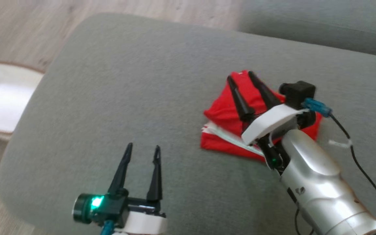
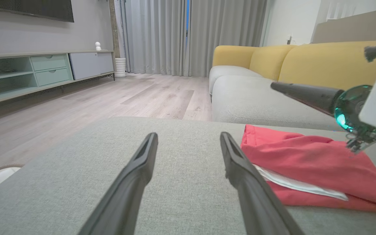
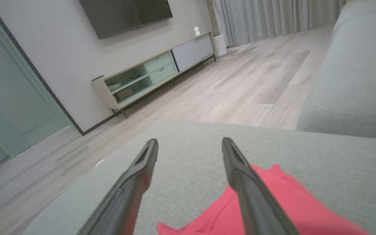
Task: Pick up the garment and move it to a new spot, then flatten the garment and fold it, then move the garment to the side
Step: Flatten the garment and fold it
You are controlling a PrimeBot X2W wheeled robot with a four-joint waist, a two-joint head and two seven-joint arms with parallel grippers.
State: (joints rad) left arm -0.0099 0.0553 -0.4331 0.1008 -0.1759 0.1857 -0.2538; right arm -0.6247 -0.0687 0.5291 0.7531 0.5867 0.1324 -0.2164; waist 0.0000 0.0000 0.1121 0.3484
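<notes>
The garment (image 1: 225,112) is a red cloth with white trim, folded into a small pile on the grey ottoman (image 1: 135,81), right of centre. It also shows as the garment (image 2: 308,160) in the left wrist view and as the garment (image 3: 279,202) in the right wrist view. My right gripper (image 1: 240,76) hovers over the pile, its two fingers spread open and nothing between them. My left gripper (image 1: 143,148) stands open near the ottoman's front edge, well to the left of the cloth, holding nothing. In the left wrist view the right gripper's body (image 2: 357,107) hangs above the pile.
A white basket stands on the wooden floor left of the ottoman. A grey and yellow sofa (image 2: 273,75) lies beyond the ottoman's far edge. A black cable (image 1: 361,163) trails from my right wrist across the cushion.
</notes>
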